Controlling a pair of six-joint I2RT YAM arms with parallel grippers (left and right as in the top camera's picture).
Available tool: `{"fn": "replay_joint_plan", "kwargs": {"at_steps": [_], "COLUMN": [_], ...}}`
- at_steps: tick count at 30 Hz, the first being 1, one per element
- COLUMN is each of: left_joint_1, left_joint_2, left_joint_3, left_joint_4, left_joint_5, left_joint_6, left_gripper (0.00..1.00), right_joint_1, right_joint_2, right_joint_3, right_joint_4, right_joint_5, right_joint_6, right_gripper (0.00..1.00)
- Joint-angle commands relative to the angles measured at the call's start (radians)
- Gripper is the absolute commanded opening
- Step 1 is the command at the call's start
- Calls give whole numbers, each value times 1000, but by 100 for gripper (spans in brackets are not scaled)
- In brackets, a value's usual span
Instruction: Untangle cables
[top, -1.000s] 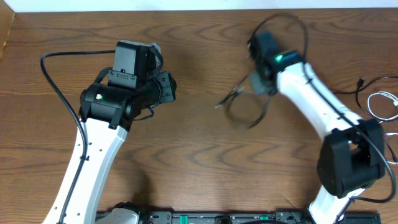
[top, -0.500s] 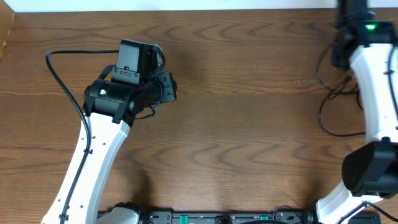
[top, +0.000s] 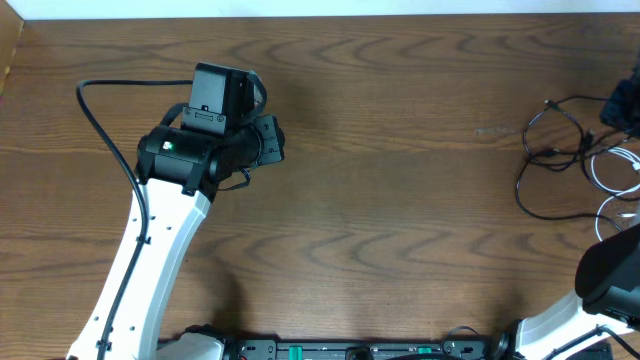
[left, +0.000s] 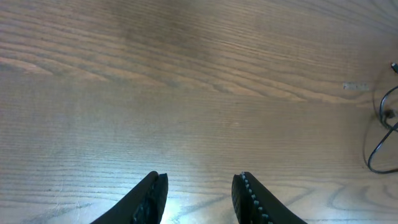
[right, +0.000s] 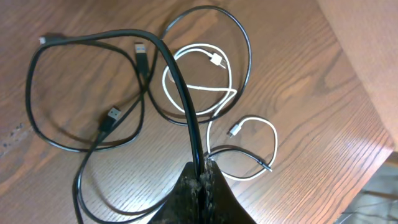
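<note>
Cables (right: 177, 81) lie looped on the wood-grain table (top: 400, 200), apparently near its edge.

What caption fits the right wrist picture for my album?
Shut right gripper pinches a thin black cable over looped black and white cables lying on the brown wooden table.

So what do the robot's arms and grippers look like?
The left arm and right arm have white links and boxy black joint housings. The left one carries a green light and a thick black wire looping beside it. The left gripper has dark fingers with ribbed pads; the right gripper is dark too.
</note>
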Motion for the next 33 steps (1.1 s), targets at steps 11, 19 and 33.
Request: {"fn": "replay_joint_plan", "kwargs": {"at_steps": [11, 19, 33], "left_joint_1": [0, 0, 0], "left_joint_2": [7, 7, 74], "left_joint_3": [-8, -8, -8], "left_joint_4": [-2, -2, 83], "left_joint_5": [-14, -14, -55], "left_joint_6": [9, 10, 10], "left_gripper": [39, 40, 45], "right_joint_1": [-118, -117, -8], "right_joint_2": [-10, -10, -10], "right_joint_3": [8, 6, -44], "right_joint_4": [38, 39, 58], "right_joint_5": [-178, -338, -885], "right_joint_6": [27, 26, -286], "right_gripper": [85, 90, 99]}}
